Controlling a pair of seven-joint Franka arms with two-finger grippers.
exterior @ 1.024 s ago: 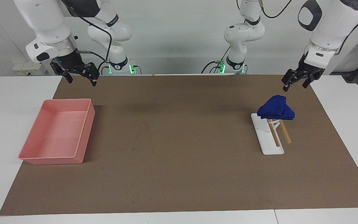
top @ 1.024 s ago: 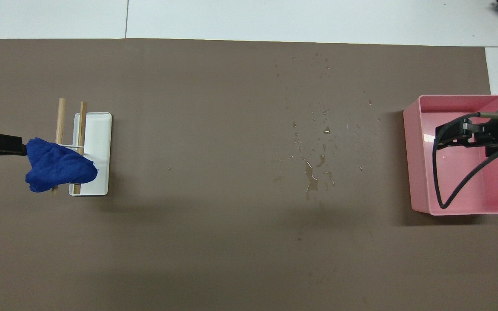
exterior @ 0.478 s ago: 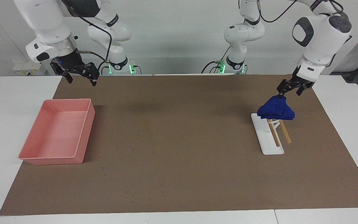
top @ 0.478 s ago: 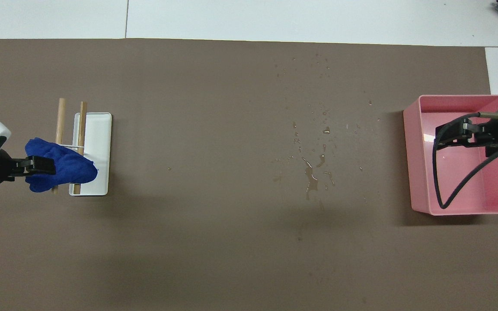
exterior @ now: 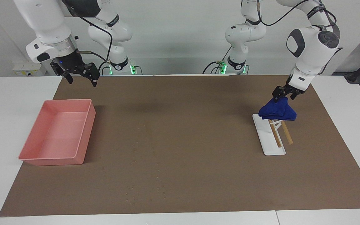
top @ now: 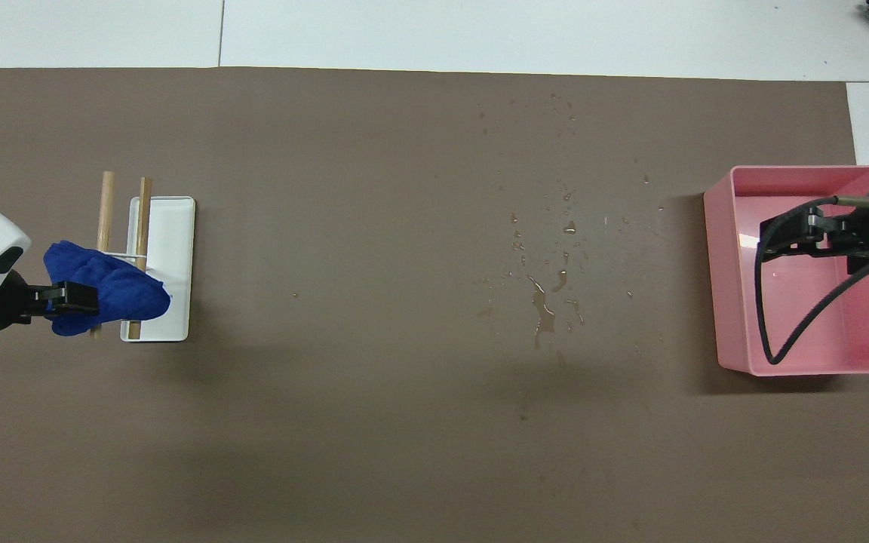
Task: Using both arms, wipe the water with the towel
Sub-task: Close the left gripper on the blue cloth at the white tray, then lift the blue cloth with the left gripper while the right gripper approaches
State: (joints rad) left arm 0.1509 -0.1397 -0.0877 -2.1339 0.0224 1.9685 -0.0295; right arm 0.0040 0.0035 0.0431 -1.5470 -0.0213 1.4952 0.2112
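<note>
- A second ago my left gripper [exterior: 282,95] hung open in the air above the mat, apart from the small deep-blue soft towel [exterior: 277,110]. Now it has come down onto the towel's top edge, at the side nearer to the robots.
- Fingers of the left gripper: in the facing view they touch the cloth and are still wide apart, so I don't claim a grip.
- The towel did not move. It sits bunched on the two wooden rods of the white drying rack [exterior: 269,137], toward the left arm's end of the brown table mat [exterior: 180,140].
- Meaning for the task, as I judge: this is the pick-up step and the wiping is not yet begun. Next I must close firmly and lift straight, else the cloth may catch on the rods.
- My right gripper [exterior: 80,76] did not change. It waits in the air with fingers apart, over the pink plastic tray [exterior: 34,154].
- The overhead view shows the spilled water drops [top: 548,290] clearly, approx. mid-mat and closer to the tray than to the towel. In the facing view they are only faint specks.
- The facing view shows the height: left gripper down at the towel, right gripper well up. From overhead the right gripper seems to lie in the tray.
</note>
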